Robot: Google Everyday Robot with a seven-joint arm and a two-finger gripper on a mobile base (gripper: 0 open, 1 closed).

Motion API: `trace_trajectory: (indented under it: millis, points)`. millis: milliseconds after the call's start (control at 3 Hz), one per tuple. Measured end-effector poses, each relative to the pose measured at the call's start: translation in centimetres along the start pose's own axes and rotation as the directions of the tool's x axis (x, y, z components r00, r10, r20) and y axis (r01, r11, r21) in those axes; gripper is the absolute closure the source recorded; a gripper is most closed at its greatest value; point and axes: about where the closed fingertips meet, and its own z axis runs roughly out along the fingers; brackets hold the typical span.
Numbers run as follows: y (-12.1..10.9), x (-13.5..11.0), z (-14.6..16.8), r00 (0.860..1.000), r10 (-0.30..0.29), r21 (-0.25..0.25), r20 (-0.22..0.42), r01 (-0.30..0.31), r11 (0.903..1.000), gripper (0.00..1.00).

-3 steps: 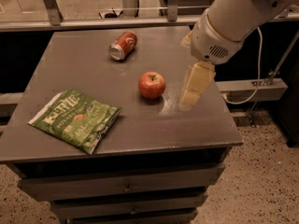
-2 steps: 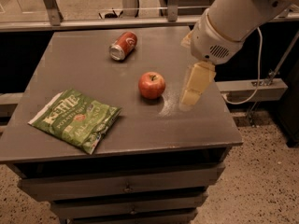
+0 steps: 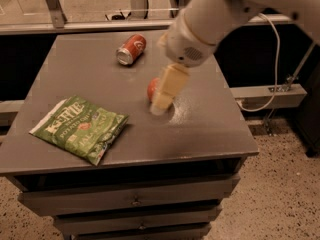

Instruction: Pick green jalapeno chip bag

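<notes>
My cream gripper [image 3: 160, 105] hangs by the red apple [image 3: 152, 88], wide open; well apart lies the flat, crinkly green bag [image 3: 80, 128] lettered "Kettle" in white.

The crinkly, glossy green jalapeno chip bag [image 3: 80, 129] is laid on the matt table [image 3: 215, 129], the smooth plastic gripper [image 3: 160, 106] held above mid-table.

Grey drawer cabinet [image 3: 125, 198], speckled floor [image 3: 282, 201]
</notes>
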Motion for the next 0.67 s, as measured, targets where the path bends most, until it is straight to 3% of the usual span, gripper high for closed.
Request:
trace_trajectory:
  millis: [333,667]
  points:
    - [0.1,-5.8,4.2,0.995,-0.030,-0.074,0.096,0.037,0.9966,0.00]
    - [1.1,-8.0,7.0,0.991,-0.028,-0.145,0.128,0.046,0.9884,0.00]
